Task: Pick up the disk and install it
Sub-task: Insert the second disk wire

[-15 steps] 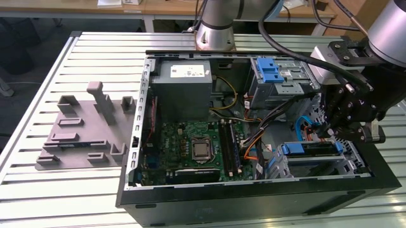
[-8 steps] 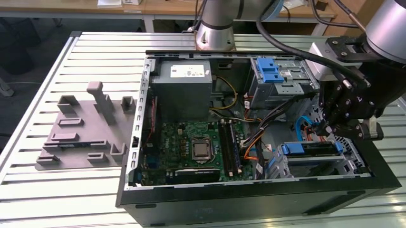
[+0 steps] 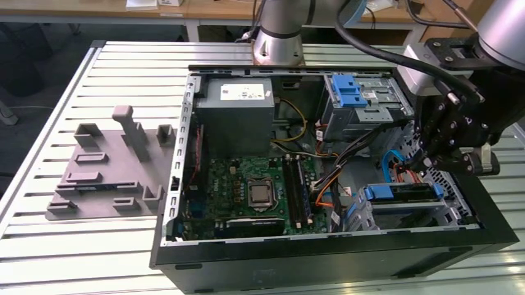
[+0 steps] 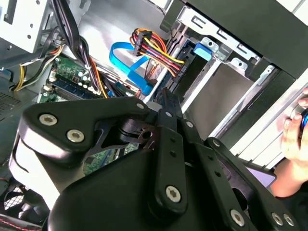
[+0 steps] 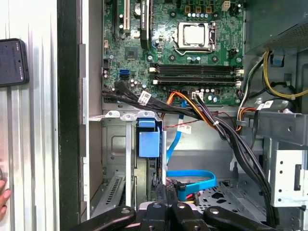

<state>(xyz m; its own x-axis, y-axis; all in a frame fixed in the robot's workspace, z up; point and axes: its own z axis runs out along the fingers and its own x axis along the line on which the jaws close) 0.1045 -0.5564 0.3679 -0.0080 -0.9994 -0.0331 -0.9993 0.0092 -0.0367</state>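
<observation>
An open computer case (image 3: 328, 258) lies on a slatted metal bench (image 3: 49, 104), and the robot's claw (image 3: 420, 165) hangs inside it near the case's edge at the exterior view's right. Its fingers (image 5: 166, 202) are pressed together, holding nothing (both wrist views show them meeting at the tips). The disk (image 3: 402, 192) sits on edge in the drive bay at the case's near corner on that side, its blue rail uppermost, just below the claw. In the first wrist view the blue rail (image 5: 148, 139) stands upright in the metal bay, right ahead of the fingertips, with a blue ribbon cable (image 5: 192, 180) curling beside it. That view also takes in the green circuit board (image 5: 183, 48) and a dark phone (image 5: 13, 61) lying on the bench outside the case. The second wrist view adds a person's hand (image 4: 294, 139) at the case's outer wall. On the bench at the exterior view's left rests a grey plastic tray (image 3: 107, 172).
</observation>
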